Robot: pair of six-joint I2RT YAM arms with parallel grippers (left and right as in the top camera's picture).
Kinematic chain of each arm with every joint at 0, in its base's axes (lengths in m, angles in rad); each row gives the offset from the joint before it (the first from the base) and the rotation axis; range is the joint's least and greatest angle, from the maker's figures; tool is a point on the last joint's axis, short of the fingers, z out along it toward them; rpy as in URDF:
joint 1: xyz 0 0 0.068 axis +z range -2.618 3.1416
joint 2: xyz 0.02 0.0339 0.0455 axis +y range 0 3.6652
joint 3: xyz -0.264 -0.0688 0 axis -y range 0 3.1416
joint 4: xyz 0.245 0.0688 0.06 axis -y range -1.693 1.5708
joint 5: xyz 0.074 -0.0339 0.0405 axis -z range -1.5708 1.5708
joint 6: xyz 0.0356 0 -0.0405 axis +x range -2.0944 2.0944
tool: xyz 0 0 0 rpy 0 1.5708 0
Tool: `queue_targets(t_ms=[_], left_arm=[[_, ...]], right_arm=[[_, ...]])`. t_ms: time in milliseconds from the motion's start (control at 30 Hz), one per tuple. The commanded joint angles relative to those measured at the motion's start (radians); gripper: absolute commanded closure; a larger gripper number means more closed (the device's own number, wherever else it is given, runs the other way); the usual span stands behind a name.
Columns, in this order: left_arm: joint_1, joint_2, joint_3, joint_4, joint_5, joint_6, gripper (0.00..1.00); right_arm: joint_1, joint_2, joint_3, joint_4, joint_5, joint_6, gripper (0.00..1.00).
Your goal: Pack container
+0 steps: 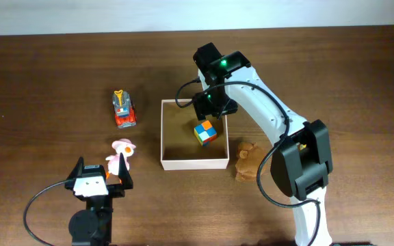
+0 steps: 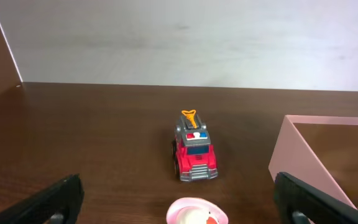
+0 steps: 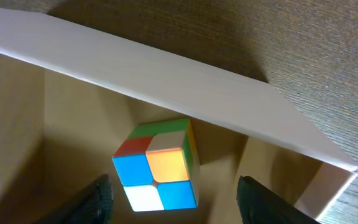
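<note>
Near the desk's front edge, left of centre, the left gripper (image 2: 178,186) is spread wide, with a pink-hatted duck (image 1: 121,154) at its mouth and a fire truck (image 1: 123,109) beyond. The container (image 1: 193,162) sits mid-desk, holding a colourful cube (image 3: 157,165). The right gripper (image 3: 176,196) hangs released astride the cube without touching it. It should probably rise straight up, clear of the wall, before seeking the brown toy (image 1: 247,160).

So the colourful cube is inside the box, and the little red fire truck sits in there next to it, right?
Not quite. The cube does lie in the container, but the fire truck stands outside it on the table, apart from its wall. The overhead view shows this.
</note>
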Motion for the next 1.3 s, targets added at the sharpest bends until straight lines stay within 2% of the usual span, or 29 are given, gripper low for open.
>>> queue_targets(t_ms=[0,167,267,300,533,667,767,900,1067,1267], left_arm=[[0.006,-0.009,-0.007,0.003,0.010,0.015,0.01],[0.006,-0.009,-0.007,0.003,0.010,0.015,0.01],[0.006,-0.009,-0.007,0.003,0.010,0.015,0.01],[0.006,-0.009,-0.007,0.003,0.010,0.015,0.01],[0.006,-0.009,-0.007,0.003,0.010,0.015,0.01],[0.006,-0.009,-0.007,0.003,0.010,0.015,0.01],[0.006,-0.009,-0.007,0.003,0.010,0.015,0.01],[0.006,-0.009,-0.007,0.003,0.010,0.015,0.01],[0.006,-0.009,-0.007,0.003,0.010,0.015,0.01],[0.006,-0.009,-0.007,0.003,0.010,0.015,0.01]], right_arm=[[0.006,0.005,0.002,0.005,-0.003,-0.007,0.34],[0.007,0.005,0.024,-0.014,-0.125,-0.113,0.44],[0.010,0.003,0.058,-0.053,-0.154,-0.170,0.56],[0.012,0.003,0.074,-0.071,-0.155,-0.190,0.57],[0.047,0.003,0.135,-0.232,-0.211,-0.481,0.56],[0.080,0.003,0.130,-0.262,-0.211,-0.566,0.52],[0.105,0.004,0.129,-0.249,-0.209,-0.588,0.53],[0.118,0.004,0.124,-0.200,-0.199,-0.587,0.65],[0.105,0.005,0.113,-0.159,-0.192,-0.586,0.65],[0.103,0.005,0.062,-0.122,-0.192,-0.568,0.75]])
